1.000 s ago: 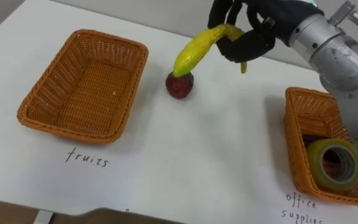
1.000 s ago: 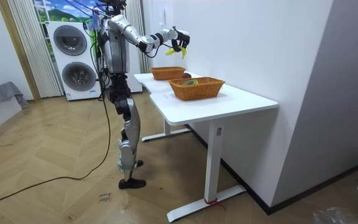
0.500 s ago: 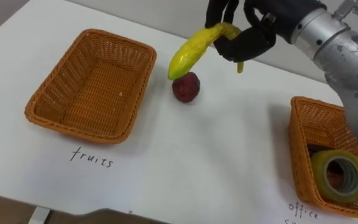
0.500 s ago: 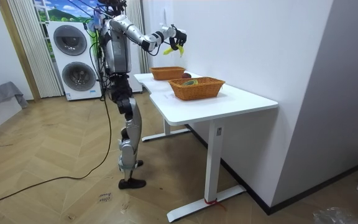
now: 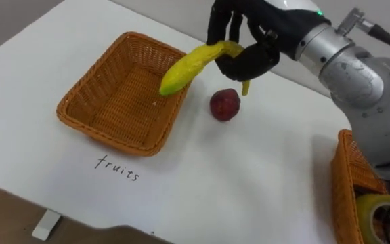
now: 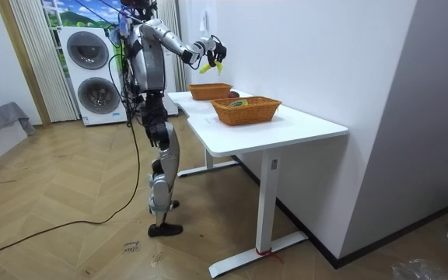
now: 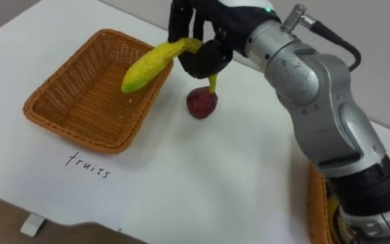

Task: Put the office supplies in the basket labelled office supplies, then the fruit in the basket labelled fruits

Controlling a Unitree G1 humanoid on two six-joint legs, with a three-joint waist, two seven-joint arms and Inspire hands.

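Observation:
My right hand (image 5: 244, 42) (image 7: 202, 41) is shut on a yellow banana (image 5: 185, 66) (image 7: 147, 66), holding it in the air above the right rim of the wicker basket (image 5: 117, 95) (image 7: 80, 102) labelled "fruits". That basket holds nothing. A dark red fruit (image 5: 225, 105) (image 7: 201, 102) lies on the white table just right of the basket. The second wicker basket (image 5: 347, 196), at the right edge, holds a roll of clear tape (image 5: 374, 210). In the room view I stand at the table's long side with the right hand (image 6: 212, 51) raised over the far basket (image 6: 208, 91).
The table's near edge (image 5: 59, 217) runs along the bottom left. White wall lies behind the table. In the room view two stacked washing machines (image 6: 92, 74) stand behind me and wooden floor surrounds the table.
My right hand has carried the banana leftward, from above the red fruit to over the fruits basket's right rim. The camera has also shifted, moving the whole scene to the right.

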